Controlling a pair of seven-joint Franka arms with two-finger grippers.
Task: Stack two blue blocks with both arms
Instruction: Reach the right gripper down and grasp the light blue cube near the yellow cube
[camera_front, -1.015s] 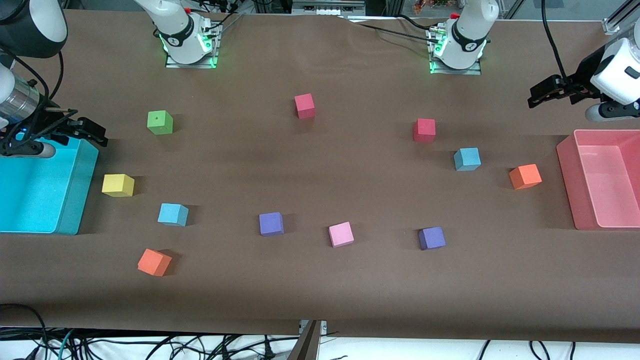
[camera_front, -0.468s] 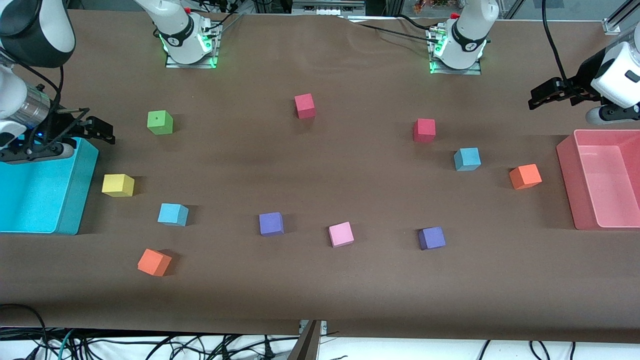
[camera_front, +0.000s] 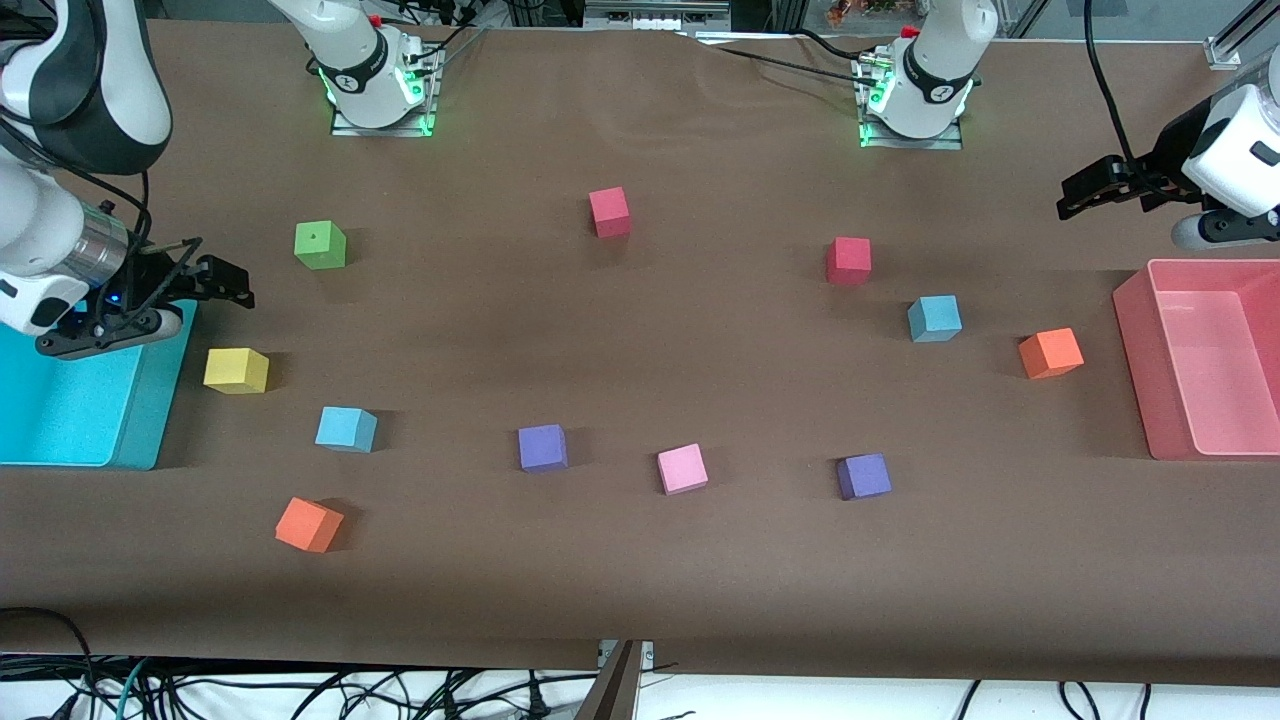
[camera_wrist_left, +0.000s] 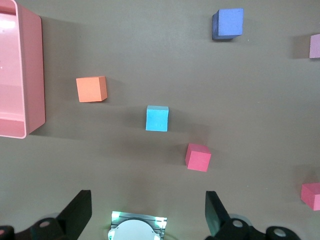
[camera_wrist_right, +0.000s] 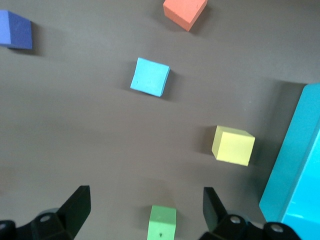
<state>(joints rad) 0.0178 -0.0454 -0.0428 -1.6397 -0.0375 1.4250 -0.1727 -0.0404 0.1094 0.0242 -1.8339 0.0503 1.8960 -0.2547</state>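
Two sky-blue blocks lie far apart on the brown table. One blue block (camera_front: 346, 429) (camera_wrist_right: 150, 76) sits toward the right arm's end, between a yellow cube (camera_front: 236, 370) and an orange cube (camera_front: 309, 524). The other blue block (camera_front: 934, 318) (camera_wrist_left: 157, 118) lies toward the left arm's end, beside a red cube (camera_front: 849, 260). My right gripper (camera_front: 225, 283) (camera_wrist_right: 145, 197) hangs open and empty beside the cyan bin (camera_front: 150, 400). My left gripper (camera_front: 1085, 190) (camera_wrist_left: 148, 202) hangs open and empty in the air near the pink bin (camera_front: 1135, 340).
Other cubes are scattered about: green (camera_front: 320, 245), red (camera_front: 609, 212), two purple (camera_front: 543, 447) (camera_front: 864, 476), pink (camera_front: 682, 468) and orange (camera_front: 1050, 353). The arm bases (camera_front: 378, 90) (camera_front: 915, 100) stand at the table's back edge.
My right gripper has moved off the cyan bin's edge toward the table's middle and a little lower in the front view. The left arm has barely shifted.
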